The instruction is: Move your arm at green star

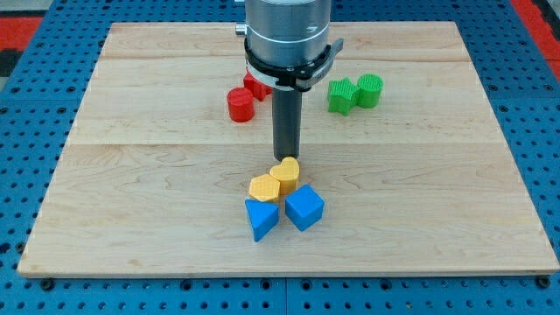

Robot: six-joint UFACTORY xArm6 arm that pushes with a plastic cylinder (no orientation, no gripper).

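Rod's tip (pixel 286 157) just above yellow heart (pixel 285 173), green star (pixel 341 94) well apart, no claw in view

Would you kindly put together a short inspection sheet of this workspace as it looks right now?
Surface: wooden board, lying on a blue perforated table.
Job's things: green star at the view's upper right, touching a green cylinder.
Clutter: red cylinder with a second red block partly hidden behind the arm; yellow heart and yellow hexagon touching; blue triangle and blue cube just below them.
Pincer: none fitted; my tip stands just above the yellow heart, well to the lower left of the green star.
Cables: nothing seen.
Surroundings: red area at the view's top corners.
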